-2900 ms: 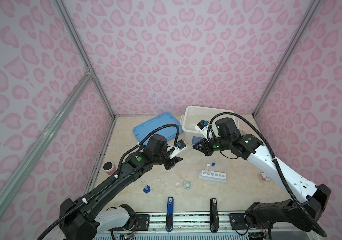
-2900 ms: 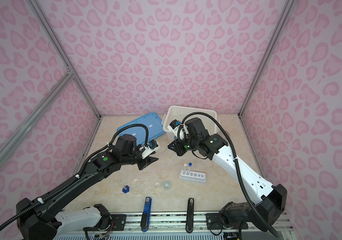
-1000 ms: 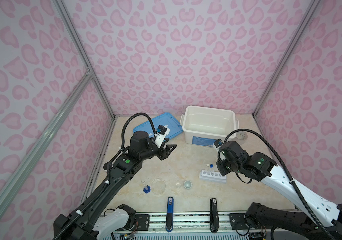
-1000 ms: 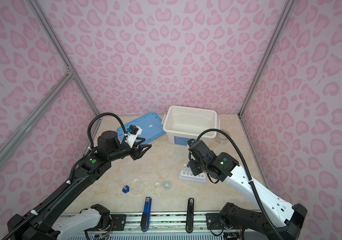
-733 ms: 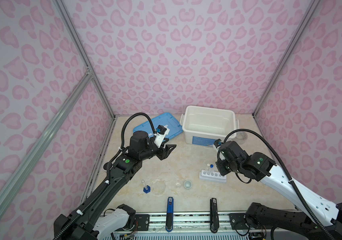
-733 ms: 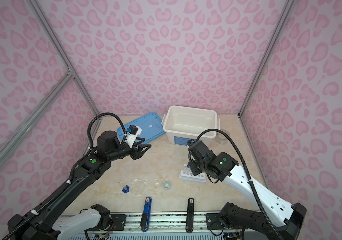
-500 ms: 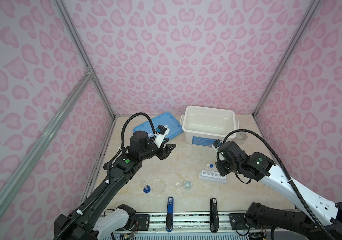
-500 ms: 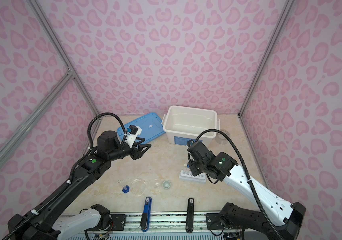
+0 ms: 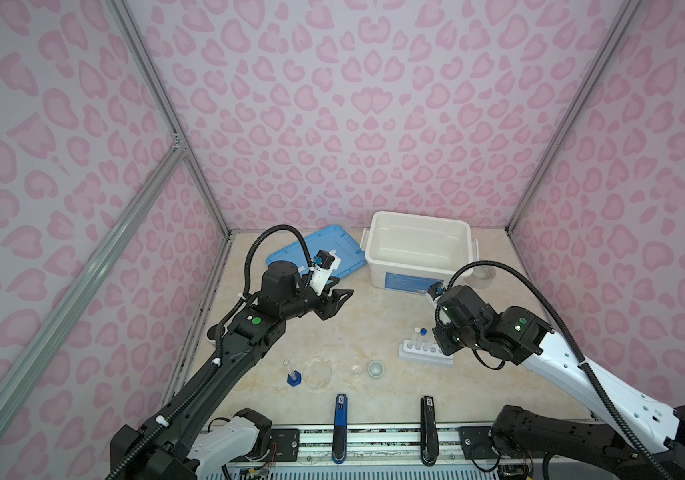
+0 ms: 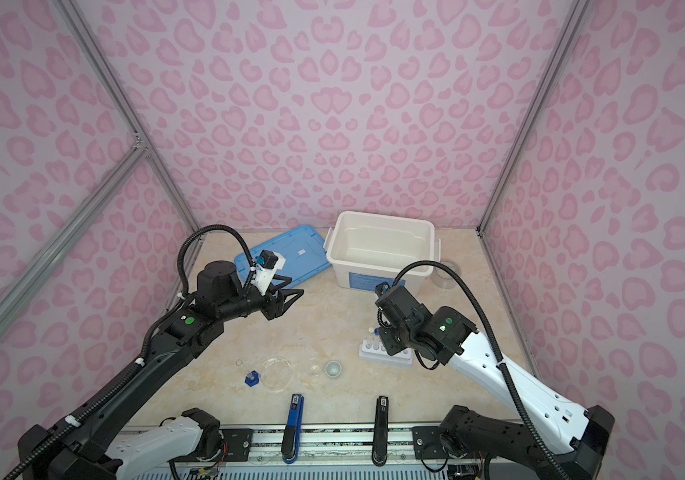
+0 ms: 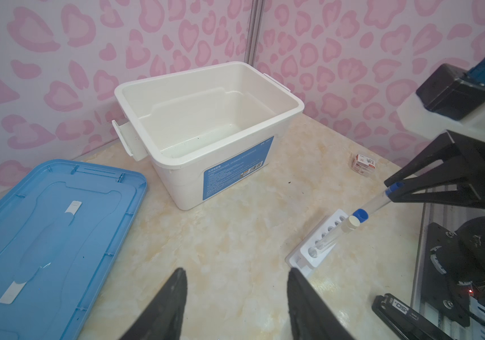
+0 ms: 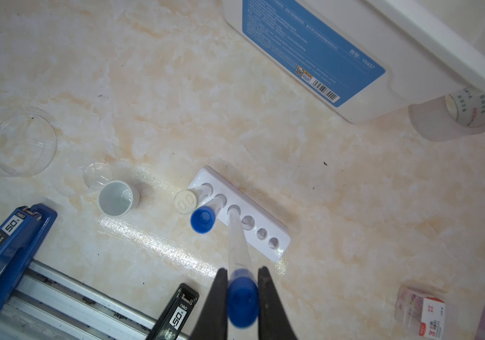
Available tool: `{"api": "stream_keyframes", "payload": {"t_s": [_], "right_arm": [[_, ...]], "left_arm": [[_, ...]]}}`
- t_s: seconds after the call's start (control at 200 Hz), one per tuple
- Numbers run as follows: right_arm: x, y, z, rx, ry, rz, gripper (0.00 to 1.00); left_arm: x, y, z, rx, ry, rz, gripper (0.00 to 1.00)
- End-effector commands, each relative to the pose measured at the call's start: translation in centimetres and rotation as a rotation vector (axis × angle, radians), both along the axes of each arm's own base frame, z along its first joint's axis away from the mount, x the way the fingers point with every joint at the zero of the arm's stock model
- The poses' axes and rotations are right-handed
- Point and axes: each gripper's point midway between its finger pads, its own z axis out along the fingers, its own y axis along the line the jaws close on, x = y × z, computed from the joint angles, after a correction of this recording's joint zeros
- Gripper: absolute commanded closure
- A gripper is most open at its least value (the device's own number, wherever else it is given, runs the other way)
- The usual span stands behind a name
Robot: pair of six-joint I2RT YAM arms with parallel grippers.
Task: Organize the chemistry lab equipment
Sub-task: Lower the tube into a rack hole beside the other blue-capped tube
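My right fingers (image 12: 216, 303) clamp a blue-capped tube (image 12: 236, 244), its foot at the third hole of the rack (image 12: 257, 210) just beyond them. Seating it looks next: press straight down, then release. My left fingers (image 11: 167, 306) stand apart, empty, well away.

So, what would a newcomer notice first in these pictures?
Probably the right gripper, shut on a blue-capped tube whose lower end meets the third hole of the white rack, beside two tubes standing in it. At the back stands an open white bin, its blue lid flat beside it. The left gripper hangs open and empty.
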Motion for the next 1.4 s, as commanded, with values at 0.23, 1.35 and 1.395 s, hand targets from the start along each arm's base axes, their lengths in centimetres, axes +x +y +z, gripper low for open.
{"api": "stream_keyframes", "payload": {"t_s": [0.23,1.35,1.395], "right_arm": [[0.5,0.0,-1.1,-0.025,-0.003,-0.007,0.85],[1.8,0.6,-4.4,-0.066,0.03,-0.006,0.82],[1.8,0.6,-4.4,-0.064,0.03,-0.004,0.82]], "left_arm": [[0.1,-0.1,0.5,-0.012,-0.027,-0.009,0.43],[0.6,-0.2,-0.4,0.003,-0.008,-0.01,0.43],[0.6,-0.1,-0.4,0.003,-0.007,-0.009,0.43]]}}
